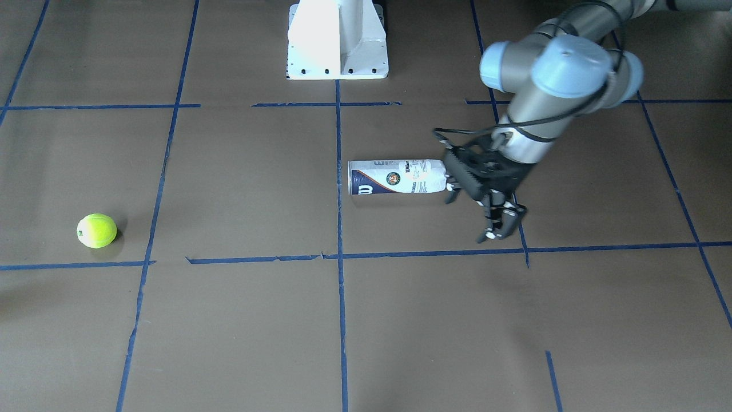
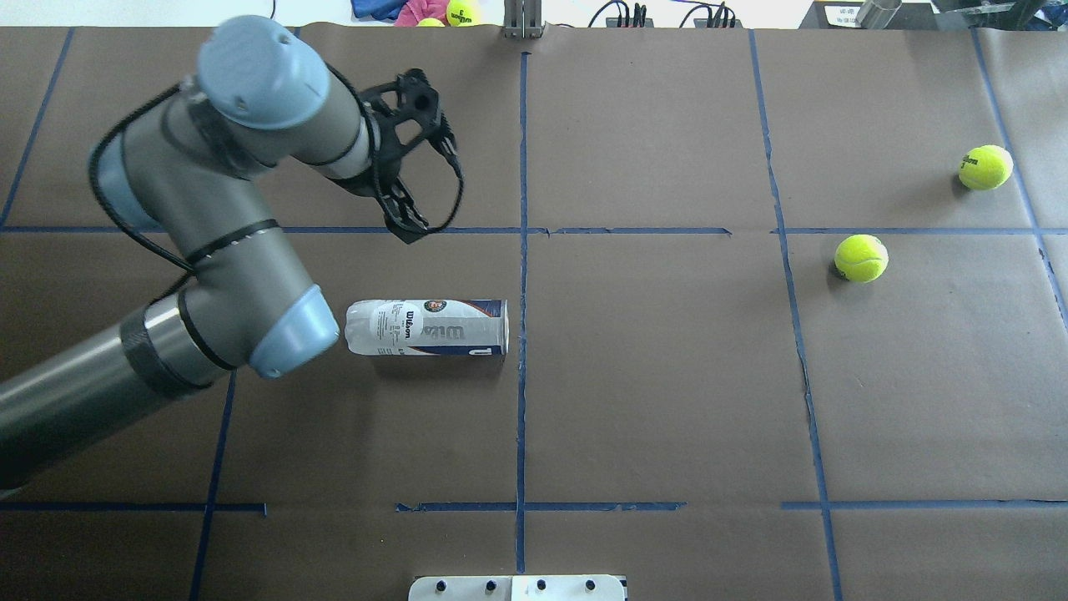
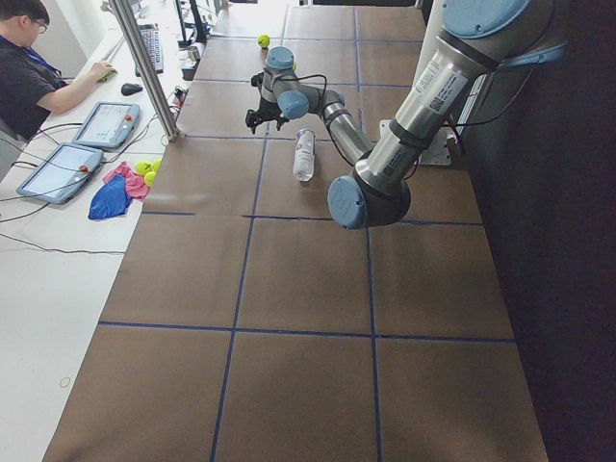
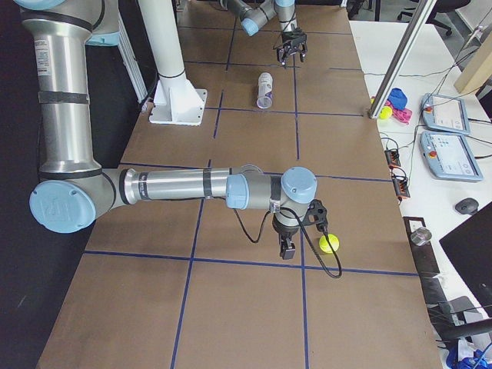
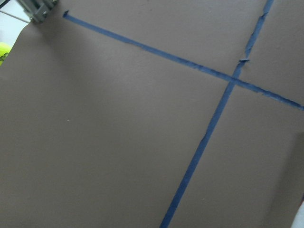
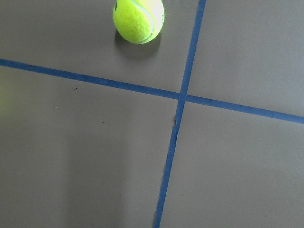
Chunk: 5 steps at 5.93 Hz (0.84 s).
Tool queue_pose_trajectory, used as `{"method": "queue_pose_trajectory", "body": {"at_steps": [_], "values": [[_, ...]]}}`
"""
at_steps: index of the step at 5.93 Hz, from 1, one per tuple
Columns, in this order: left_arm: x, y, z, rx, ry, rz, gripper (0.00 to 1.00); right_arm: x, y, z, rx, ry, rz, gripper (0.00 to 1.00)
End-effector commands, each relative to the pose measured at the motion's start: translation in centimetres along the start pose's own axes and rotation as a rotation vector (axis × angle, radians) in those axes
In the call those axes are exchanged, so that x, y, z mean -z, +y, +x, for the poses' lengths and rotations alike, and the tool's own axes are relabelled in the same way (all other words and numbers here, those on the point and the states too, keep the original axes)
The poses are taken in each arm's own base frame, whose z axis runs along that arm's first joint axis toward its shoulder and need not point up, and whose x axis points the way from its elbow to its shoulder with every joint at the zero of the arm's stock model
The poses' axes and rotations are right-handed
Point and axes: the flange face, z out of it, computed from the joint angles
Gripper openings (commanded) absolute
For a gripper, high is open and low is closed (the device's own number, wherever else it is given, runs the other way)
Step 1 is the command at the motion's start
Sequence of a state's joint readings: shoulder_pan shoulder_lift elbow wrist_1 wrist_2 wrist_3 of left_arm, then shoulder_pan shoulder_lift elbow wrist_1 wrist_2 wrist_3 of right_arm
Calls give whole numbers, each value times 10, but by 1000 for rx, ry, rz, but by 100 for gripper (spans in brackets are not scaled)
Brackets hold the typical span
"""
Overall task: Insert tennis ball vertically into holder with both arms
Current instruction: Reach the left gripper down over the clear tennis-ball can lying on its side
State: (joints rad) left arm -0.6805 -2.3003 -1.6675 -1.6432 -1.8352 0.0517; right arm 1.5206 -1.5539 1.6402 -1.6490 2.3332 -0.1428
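A: The left gripper?
B: Its fingers are apart, above smooth brown paper, with free room around.
A: The right gripper?
B: I cannot tell whether it is open or closed, but it holds nothing. The fuzzy round tennis ball lies near it.
A: The holder?
B: A clear cylinder, lying flat beside the middle tape line. Its label reads "Wilson".
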Motion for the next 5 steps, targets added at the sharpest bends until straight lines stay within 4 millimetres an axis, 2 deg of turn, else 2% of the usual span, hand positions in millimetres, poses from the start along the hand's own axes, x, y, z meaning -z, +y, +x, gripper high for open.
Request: {"method": "queue_pose_trajectory", "body": {"at_steps": [1,2,3,4,5], "values": [[7,-68,82,-160,-45,-172,100,-2,0,1,-3,-1,-4,100],[9,-85,95,-210,-29,-273,100,-3,0,1,-3,-1,-6,100],[-9,-94,103,-254,-25,-367,100,-3,0,1,-3,-1,-6,100],[-37,-91,134,-301,-34,-417,100,-3,0,1,-3,-1,-6,100],[-50,-90,140,-309,-27,-442,100,-3,0,1,-3,-1,-6,100]]}}
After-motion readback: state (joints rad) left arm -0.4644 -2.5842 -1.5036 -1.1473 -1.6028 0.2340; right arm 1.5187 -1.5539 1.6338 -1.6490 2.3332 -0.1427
